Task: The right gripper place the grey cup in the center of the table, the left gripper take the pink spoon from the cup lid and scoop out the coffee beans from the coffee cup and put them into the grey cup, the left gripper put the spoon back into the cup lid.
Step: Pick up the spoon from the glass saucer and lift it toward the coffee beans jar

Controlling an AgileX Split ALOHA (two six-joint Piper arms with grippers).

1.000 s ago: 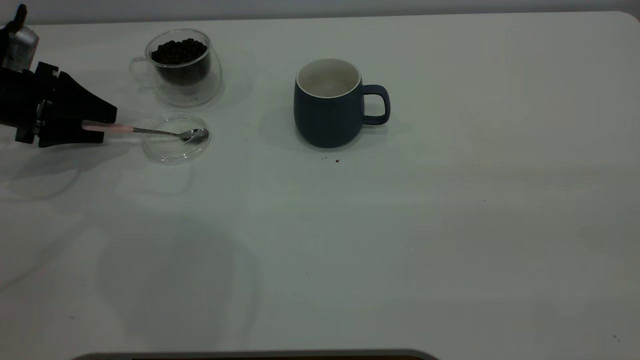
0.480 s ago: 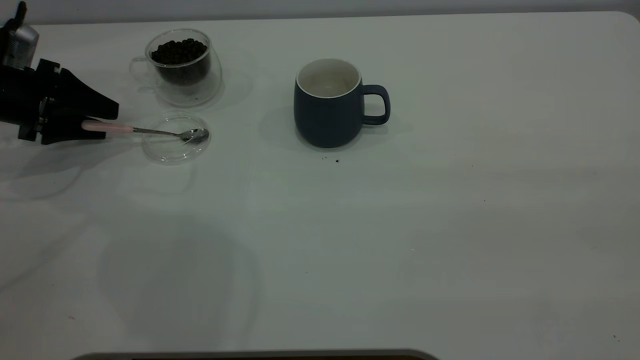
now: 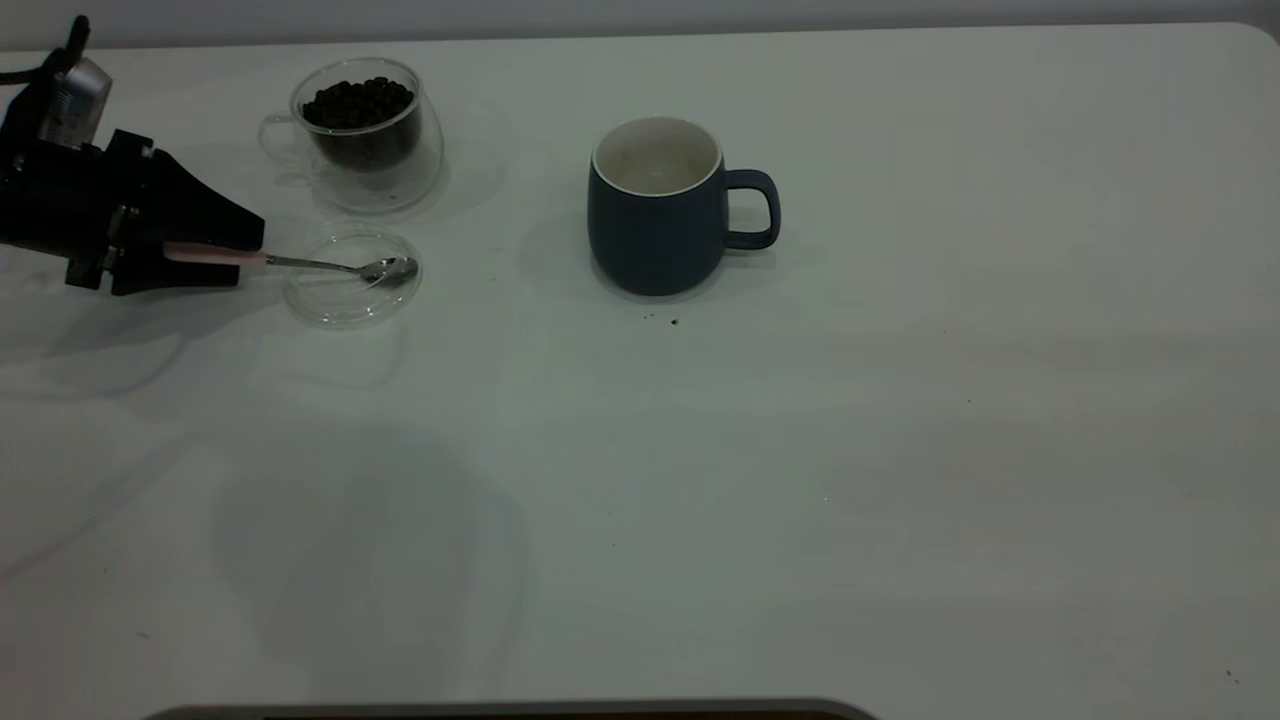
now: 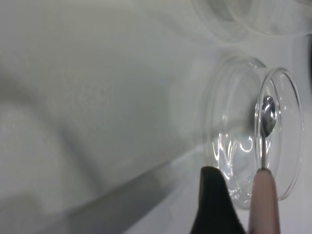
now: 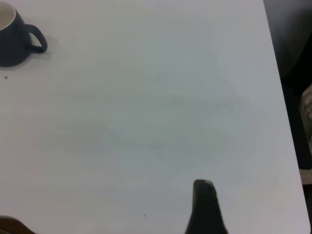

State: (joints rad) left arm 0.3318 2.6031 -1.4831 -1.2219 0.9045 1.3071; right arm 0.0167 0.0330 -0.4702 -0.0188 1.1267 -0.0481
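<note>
The grey cup (image 3: 655, 215) stands upright near the middle of the table (image 3: 800, 450), handle to the right, its inside white. At the far left, the coffee cup (image 3: 365, 135) holds coffee beans (image 3: 357, 100). In front of it the pink spoon (image 3: 320, 265) rests with its bowl in the cup lid (image 3: 345, 300). My left gripper (image 3: 245, 252) is low over the pink handle (image 4: 264, 204), open; one finger (image 4: 212, 195) stands apart from the handle. My right gripper (image 5: 256, 212) hangs far to the cup's right, open, with one finger (image 5: 204, 207) showing.
A few dark specks (image 3: 672, 322) lie just in front of the grey cup. The table's right edge (image 5: 280, 97) runs close to the right gripper. The grey cup (image 5: 12, 41) sits far from that gripper.
My left gripper has slid to the right along the spoon's handle, covering more of the pink part. The spoon, lid and both cups have stayed in place.
</note>
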